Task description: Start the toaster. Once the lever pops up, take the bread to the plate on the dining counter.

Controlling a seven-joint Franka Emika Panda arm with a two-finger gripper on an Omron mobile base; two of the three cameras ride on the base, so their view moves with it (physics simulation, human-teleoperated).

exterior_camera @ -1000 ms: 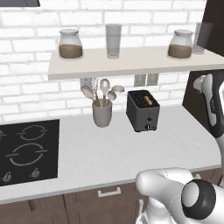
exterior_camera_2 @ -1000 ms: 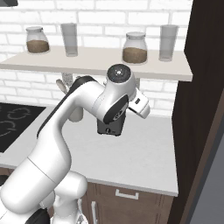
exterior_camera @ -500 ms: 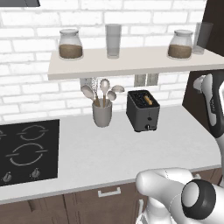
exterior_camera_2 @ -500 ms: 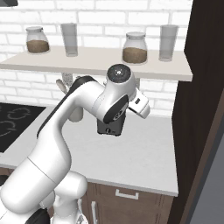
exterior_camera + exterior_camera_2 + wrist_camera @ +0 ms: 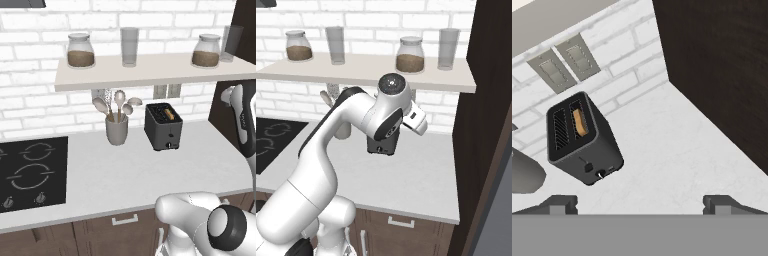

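Observation:
The dark grey toaster (image 5: 582, 142) stands on the white worktop against the brick wall, up and to the left in the hand view. The bread (image 5: 579, 122) sits down in one slot, only its tan top edge showing. A small lever and a round knob (image 5: 601, 174) sit low on the toaster's front. My gripper (image 5: 641, 203) hangs open over the bare worktop, short of the toaster and to its right, holding nothing. The toaster (image 5: 163, 126) and the bread (image 5: 170, 115) also show from the left base. My arm covers most of the toaster (image 5: 380, 146) from the right base. The plate and the dining counter are out of view.
A grey utensil cup (image 5: 116, 131) stands just left of the toaster, and a black hob (image 5: 30, 172) lies further left. A shelf (image 5: 150, 70) with jars and glasses hangs above. A tall dark cabinet panel (image 5: 722, 65) bounds the worktop on the right.

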